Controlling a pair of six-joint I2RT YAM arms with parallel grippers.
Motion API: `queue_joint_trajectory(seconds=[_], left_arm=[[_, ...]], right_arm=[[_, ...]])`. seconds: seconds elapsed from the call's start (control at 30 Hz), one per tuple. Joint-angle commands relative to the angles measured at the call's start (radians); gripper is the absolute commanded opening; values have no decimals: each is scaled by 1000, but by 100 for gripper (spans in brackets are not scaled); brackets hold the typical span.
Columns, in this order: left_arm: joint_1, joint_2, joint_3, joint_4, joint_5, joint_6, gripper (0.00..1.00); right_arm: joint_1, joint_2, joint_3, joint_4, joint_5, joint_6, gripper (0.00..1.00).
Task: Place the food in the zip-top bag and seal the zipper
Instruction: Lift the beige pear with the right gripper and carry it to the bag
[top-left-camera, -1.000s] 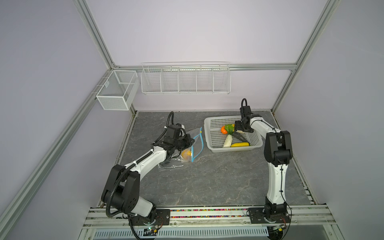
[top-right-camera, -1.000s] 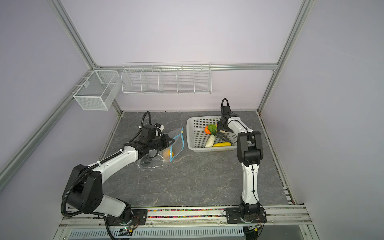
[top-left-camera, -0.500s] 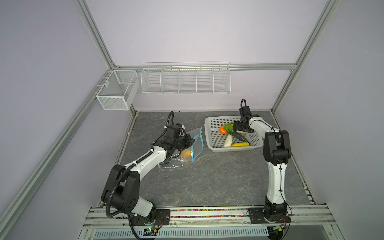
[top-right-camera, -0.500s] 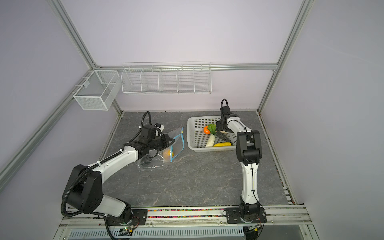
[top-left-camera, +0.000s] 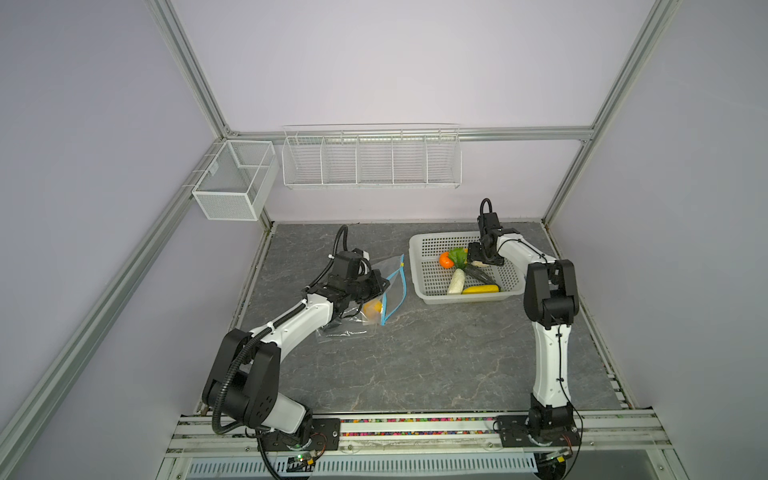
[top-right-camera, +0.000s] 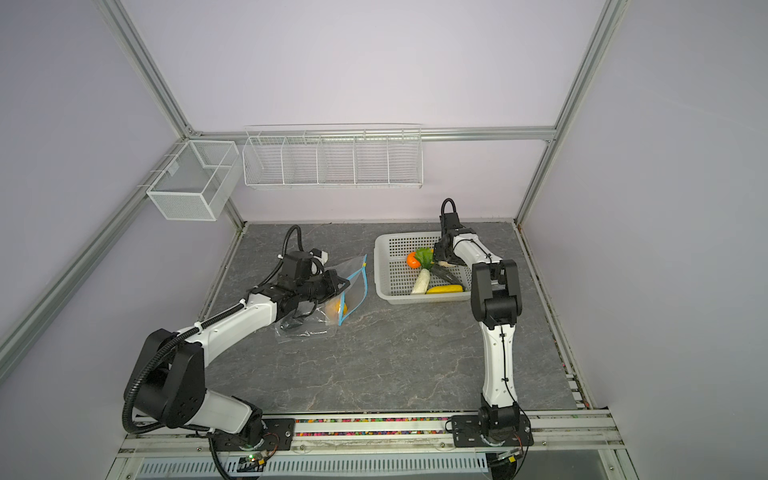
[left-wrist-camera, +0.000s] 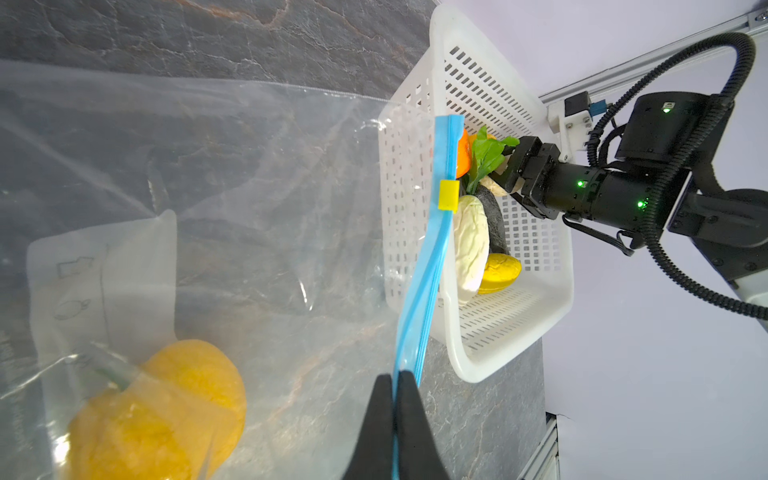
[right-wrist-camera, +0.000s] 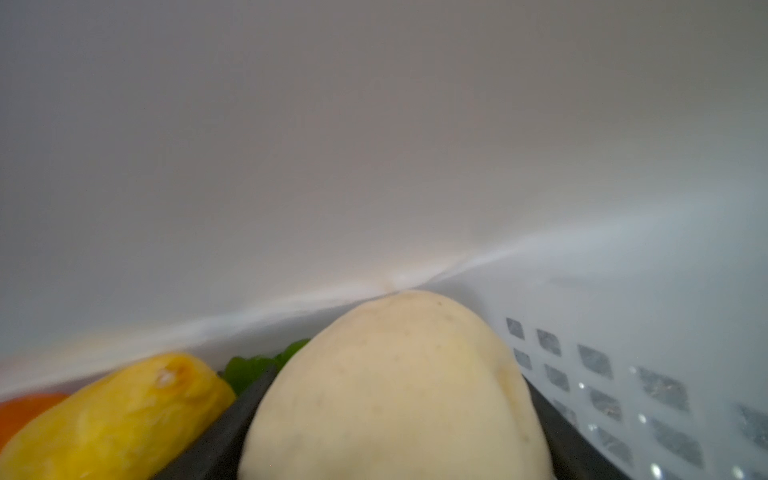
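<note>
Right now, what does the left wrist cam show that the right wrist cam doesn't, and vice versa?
Left wrist only: left gripper shut on the zipper, the yellow slider, the bag with a yellow fruit inside, and the right gripper seen from outside.
Right wrist only: dark fingers flanking the beige ball on both sides; whether it is gripped is unclear.
Both: white basket, orange, leafy-green piece, and that ball.
</note>
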Motion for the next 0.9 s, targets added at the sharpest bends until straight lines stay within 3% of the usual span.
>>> queue_joint_trajectory(seconds=[0.0, 0.87], left_arm=[[6, 6, -11, 22, 6, -5, 0], [6, -35, -65, 63, 27, -20, 0]], right_arm=[[-6, -57, -39, -1, 16, 6, 79], [7, -277, -157, 15, 1, -51, 69]])
